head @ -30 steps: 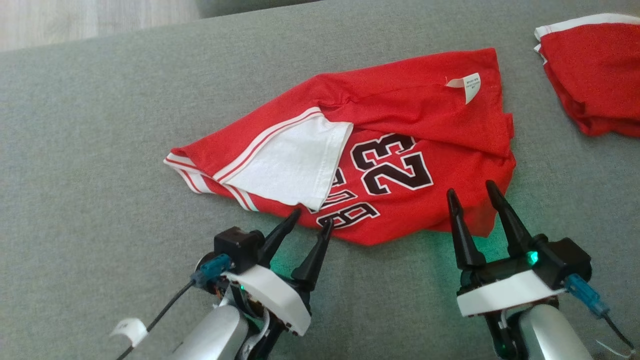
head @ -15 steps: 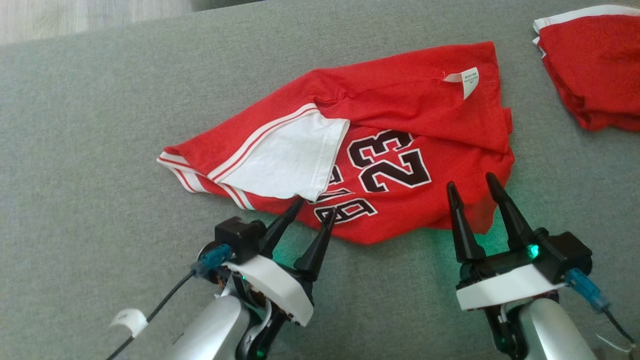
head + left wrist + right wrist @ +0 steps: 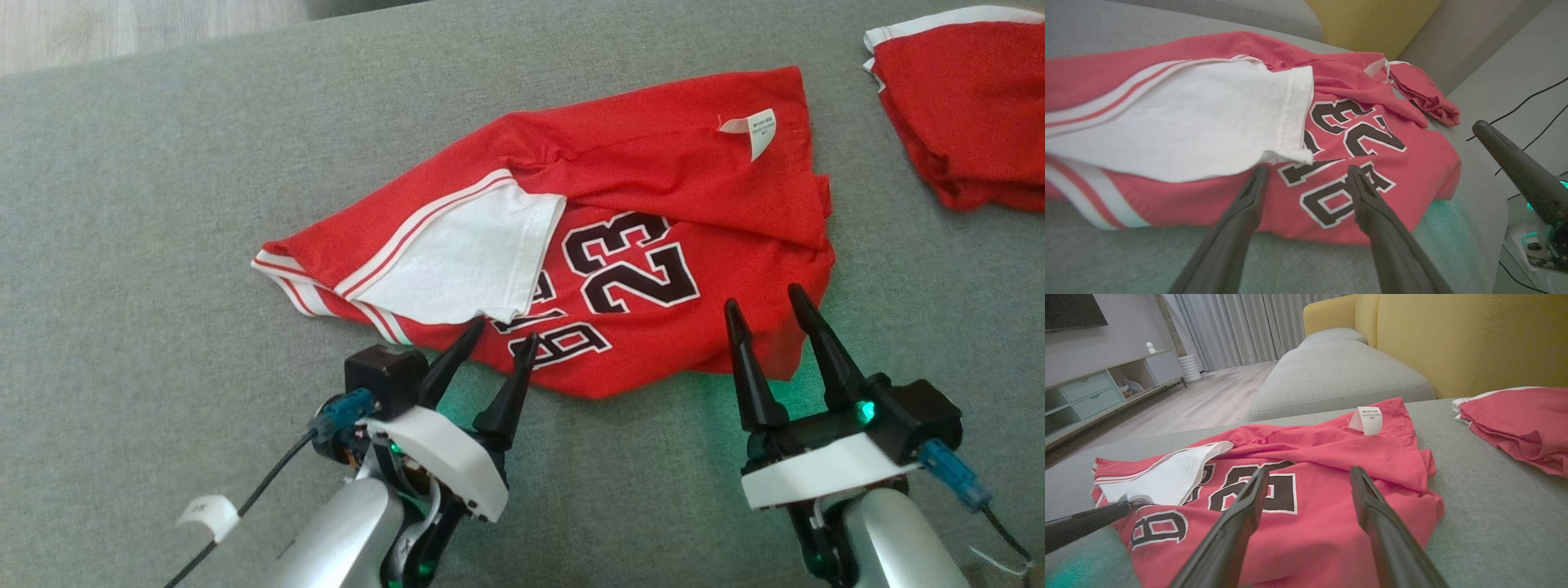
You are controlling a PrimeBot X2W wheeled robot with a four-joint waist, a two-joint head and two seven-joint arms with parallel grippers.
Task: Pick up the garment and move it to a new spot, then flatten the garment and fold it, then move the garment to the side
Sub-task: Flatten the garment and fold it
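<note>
While the red jersey (image 3: 653, 180) lies crumpled on the grey sofa seat (image 3: 147, 204), both grippers hover at its near edge.

Left gripper (image 3: 506, 329): jaws wide, holding nothing, fingertips over the near hem, just on the near side of the white sleeve (image 3: 465, 261).

Right gripper (image 3: 762, 296): jaws wide, holding nothing, fingertips over the jersey's near right corner.

Contact with the cloth cannot be determined.

The black number print (image 3: 637, 265) faces up between the two grippers. A white label (image 3: 759, 129) stands at the far right edge. A second red garment (image 3: 963, 106) lies apart, far right.
</note>
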